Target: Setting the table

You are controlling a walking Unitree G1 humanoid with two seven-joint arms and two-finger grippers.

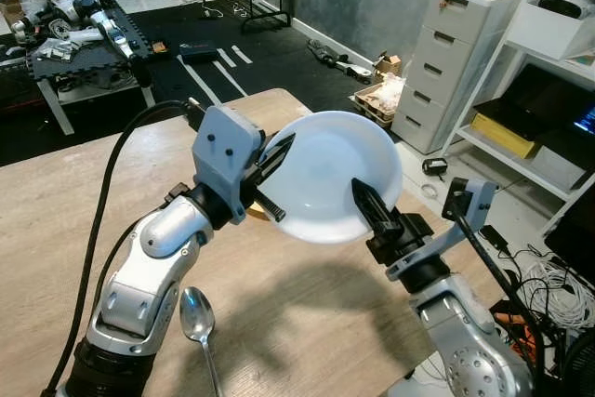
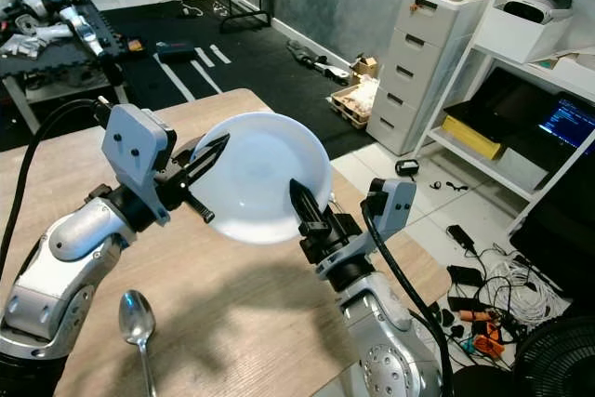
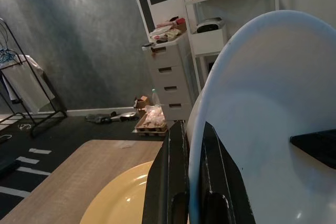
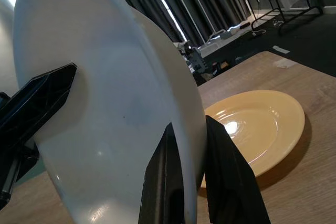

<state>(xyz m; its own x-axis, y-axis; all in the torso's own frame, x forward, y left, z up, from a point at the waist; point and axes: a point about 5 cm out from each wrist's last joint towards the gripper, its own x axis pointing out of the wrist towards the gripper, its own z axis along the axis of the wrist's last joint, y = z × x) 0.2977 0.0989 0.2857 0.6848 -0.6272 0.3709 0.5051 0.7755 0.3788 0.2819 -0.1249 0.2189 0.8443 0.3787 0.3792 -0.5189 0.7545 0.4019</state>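
Bowl (image 1: 332, 174), white and shallow, held up above the wooden table (image 1: 74, 202), tilted so that the hollow faces the head camera. Clamped at the left part of the rim by the left gripper (image 1: 276, 159), 1 black finger on each face of the rim, as seen close up along the fingers (image 3: 169, 182) in the left wrist view. Clamped at the lower right part of the rim by the right gripper (image 1: 366, 199), again 1 finger inside the hollow and 1 behind, shown from the wrist with the rim (image 4: 189, 103) pinched between the 2 fingers. Below the bowl, flat on the table, a yellow plate (image 4: 257, 124), mostly hidden from the head camera, with just a sliver (image 1: 256, 214) beside the left gripper. Near the table's front edge, beside the left arm, a metal spoon (image 1: 198, 316) lying with its hollow up and handle toward the robot. Beyond the table's right end, a white drawer unit (image 1: 446, 62) and open shelves (image 1: 548, 90); farther back, a dark floor and a cluttered side table (image 1: 79, 44).
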